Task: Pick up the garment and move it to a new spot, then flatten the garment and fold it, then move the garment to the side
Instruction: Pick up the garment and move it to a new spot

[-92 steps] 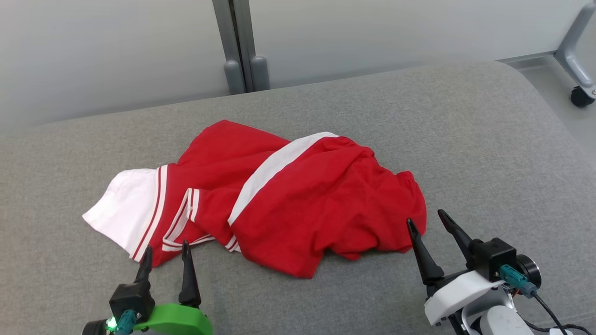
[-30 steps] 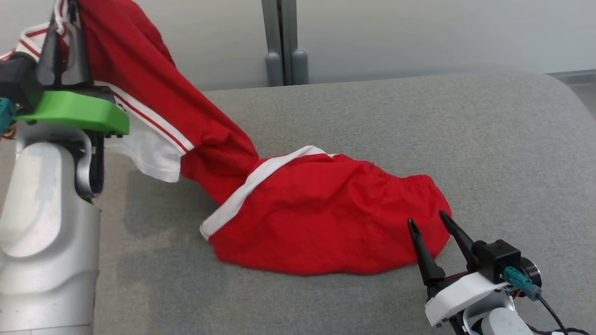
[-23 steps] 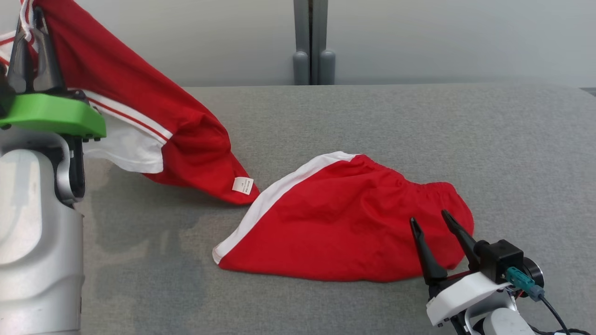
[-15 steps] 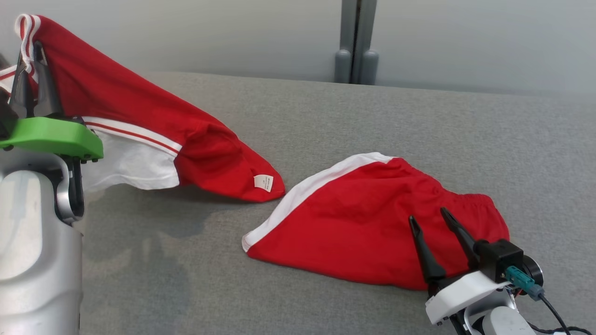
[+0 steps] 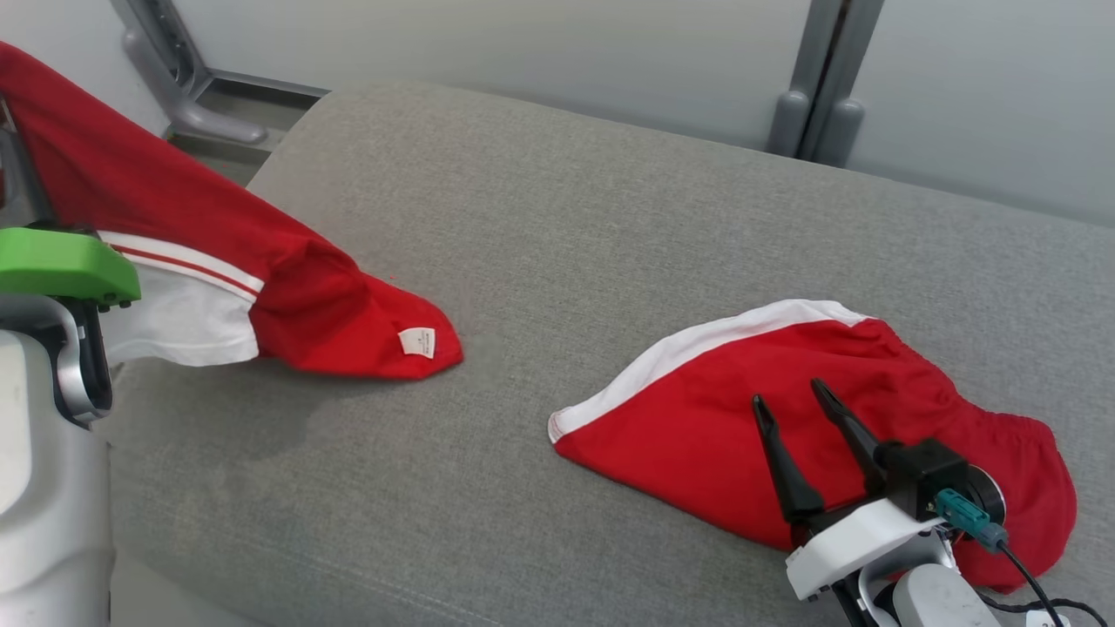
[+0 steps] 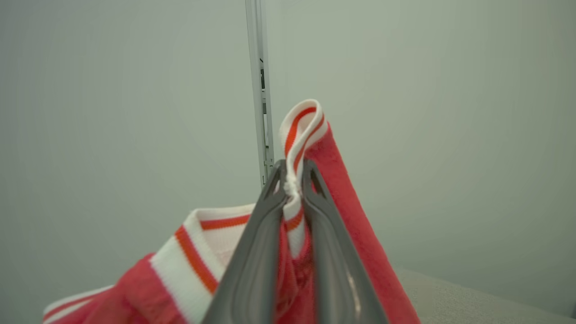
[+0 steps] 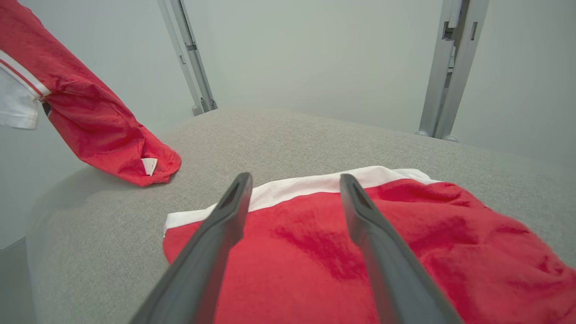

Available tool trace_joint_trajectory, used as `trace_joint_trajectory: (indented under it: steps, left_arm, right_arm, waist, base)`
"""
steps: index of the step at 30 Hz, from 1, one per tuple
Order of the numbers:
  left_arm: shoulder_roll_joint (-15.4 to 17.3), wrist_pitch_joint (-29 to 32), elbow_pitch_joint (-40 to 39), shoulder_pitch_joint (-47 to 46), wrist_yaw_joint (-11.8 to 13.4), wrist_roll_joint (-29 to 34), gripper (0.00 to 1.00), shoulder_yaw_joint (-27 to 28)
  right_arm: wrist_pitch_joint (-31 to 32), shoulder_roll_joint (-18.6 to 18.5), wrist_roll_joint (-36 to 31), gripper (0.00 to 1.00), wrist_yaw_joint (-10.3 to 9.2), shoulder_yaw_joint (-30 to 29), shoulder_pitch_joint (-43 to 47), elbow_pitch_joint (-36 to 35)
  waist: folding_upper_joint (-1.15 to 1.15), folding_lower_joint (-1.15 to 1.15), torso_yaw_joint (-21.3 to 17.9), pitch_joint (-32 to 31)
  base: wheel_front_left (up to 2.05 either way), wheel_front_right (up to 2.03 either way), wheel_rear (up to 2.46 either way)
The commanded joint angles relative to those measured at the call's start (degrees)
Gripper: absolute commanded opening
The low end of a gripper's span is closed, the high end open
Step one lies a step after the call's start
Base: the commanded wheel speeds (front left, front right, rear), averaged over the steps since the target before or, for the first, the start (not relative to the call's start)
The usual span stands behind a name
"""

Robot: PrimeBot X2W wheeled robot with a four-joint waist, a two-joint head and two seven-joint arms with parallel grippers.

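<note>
- At about nine o'clock in the head view, the garment [image 5: 287, 279], a red top with a white sleeve [image 5: 183, 318], hangs from the left pincer [image 6: 292, 173]. It slopes down toward four o'clock. Its lower end, which carries a small white label [image 5: 416, 341], appears to rest on the grey padded surface [image 5: 566, 218].
- Toward four o'clock on that surface lie red shorts [image 5: 740, 409] with a white band, well apart from the top.
- Handling, as a judgement: the top looks light, thin and limp. It drapes and creases under its own weight, so from one grip point it will trail like a tail instead of hanging as a sheet. Nothing about it seems fragile, and the knit should not slip easily from a firm pinch.
- Where to hold: the striped ribbed trim [image 6: 299, 121] is thicker than the body cloth and gives a sure bite. For flattening, a second hold at a shoulder or at the hem corner near the label would likely spread it better than one point.
- At the trim, the left pincer is nearly closed, with both fingers pinching the striped band. A loop of the band stands above the tips at twelve o'clock in the left wrist view.
- Over the shorts, the right pincer [image 5: 788, 392] has its jaws spread wide and holds nothing. Its fingers point to about eleven o'clock in the head view. Whether the tips brush the cloth I cannot tell.
</note>
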Motion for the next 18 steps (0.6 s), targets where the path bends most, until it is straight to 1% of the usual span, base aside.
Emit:
trace_joint_trajectory:
  steps: [1,7,13,18]
  left_arm:
    - [0.3,-0.3,0.0,-1.1,0.4,-0.5,0.0,0.0]
    - [1.0,-0.5,0.8,-2.6,1.2,-0.2,0.0,0.2]
    - [3.6,-0.6,2.3,-9.1,3.0,1.9,0.0,0.0]
    - [5.4,-0.7,4.8,-14.5,3.0,2.3,0.0,-0.1]
  right_arm:
    - [0.0,-0.3,0.0,1.0,-0.06,0.1,-0.5,0.1]
    - [0.0,-0.3,-0.9,1.0,-0.06,0.7,-1.6,-0.2]
    - [0.0,-0.8,-2.5,1.0,-0.06,0.7,-3.1,-0.6]
    - [0.0,-1.7,-2.6,1.0,-0.06,0.9,-4.0,-1.0]
  waist:
    - [0.0,0.0,1.4,1.0]
    - [0.0,0.0,0.5,3.2]
    - [0.0,0.0,-1.5,6.4]
    - [0.0,0.0,-3.0,8.8]
  base:
    - [0.0,0.0,0.0]
    - [0.0,0.0,0.0]
    - [0.0,0.0,0.0]
    - [0.0,0.0,0.0]
